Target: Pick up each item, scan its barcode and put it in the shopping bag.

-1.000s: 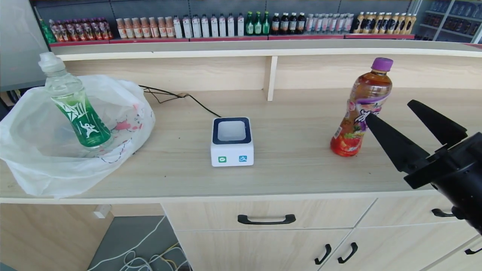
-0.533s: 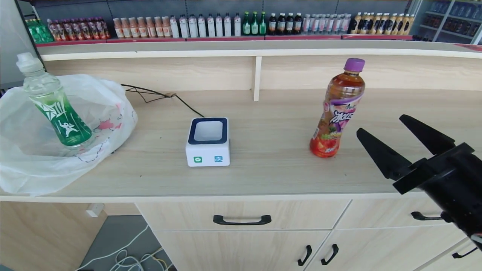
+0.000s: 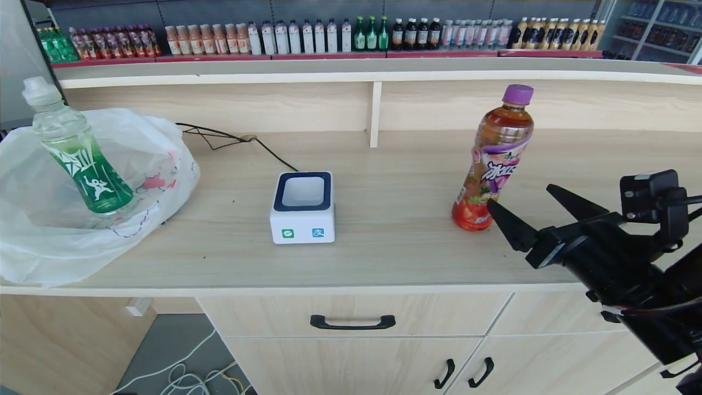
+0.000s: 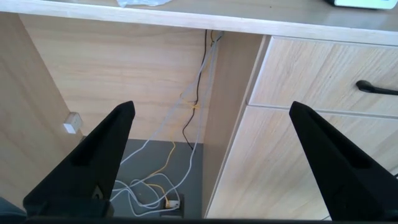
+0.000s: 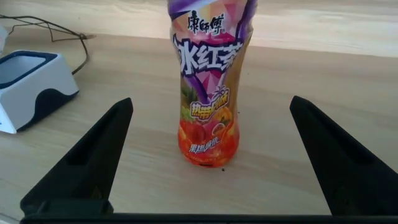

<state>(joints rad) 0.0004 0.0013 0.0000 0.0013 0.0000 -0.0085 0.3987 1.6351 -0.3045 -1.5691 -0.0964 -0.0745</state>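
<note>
Right gripper [image 3: 518, 195]: lower right of frame, black fingers spread wide, nothing held. Tips just beside base of orange-red plastic drink bottle with purple cap [image 3: 496, 164]; contact not seen.
Bottle: upright on light wooden counter [image 3: 395, 258], right of centre (seen ahead between both fingers in right wrist view).
Left gripper [image 4: 211, 106]: fingers wide apart, empty, held below counter edge, facing pale wooden cabinet front [image 4: 311, 143].
White square scanner box with dark blue rim [image 3: 303, 208]: noted at centre.
Green-labelled clear bottle [image 3: 82, 159]: found tilted inside white plastic shopping bag [image 3: 164, 164], upper left.
</note>
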